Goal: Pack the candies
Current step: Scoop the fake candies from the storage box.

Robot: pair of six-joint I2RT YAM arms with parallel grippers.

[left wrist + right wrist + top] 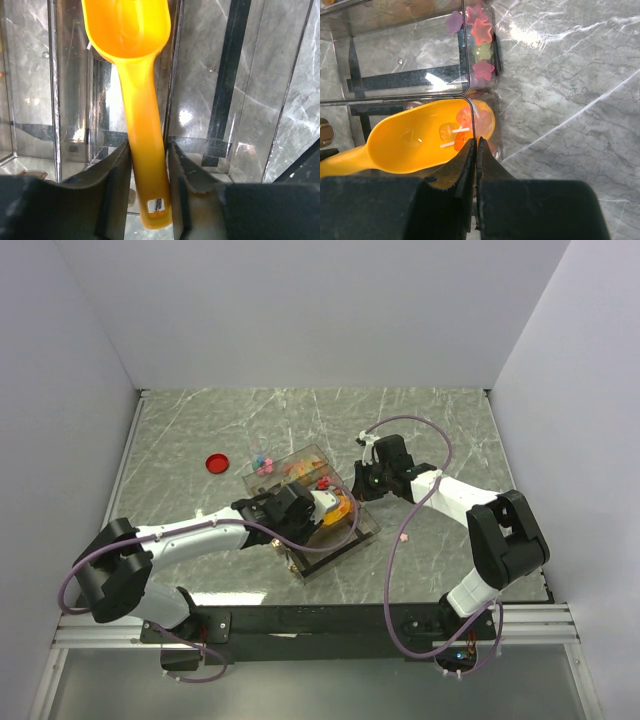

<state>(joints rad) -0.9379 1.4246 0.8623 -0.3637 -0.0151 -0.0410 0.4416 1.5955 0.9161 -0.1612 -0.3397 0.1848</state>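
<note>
A clear compartment box (362, 527) sits mid-table. My left gripper (318, 508) is shut on the handle of a yellow scoop (341, 508), and the scoop's bowl lies inside the box. In the left wrist view the handle (145, 150) runs between both fingers (117, 167) of that gripper (149, 147). The scoop (410, 145) holds a few orange and red candies (458, 131). Star-shaped pink, orange and yellow candies (481, 47) sit in the neighbouring compartment. My right gripper (476, 142) (368, 480) is shut on the box's thin clear wall (470, 107).
A flat red lid (216, 463) lies on the table to the left of the box. A few loose candies (263, 458) show by the box's back left corner. White walls close the table on three sides.
</note>
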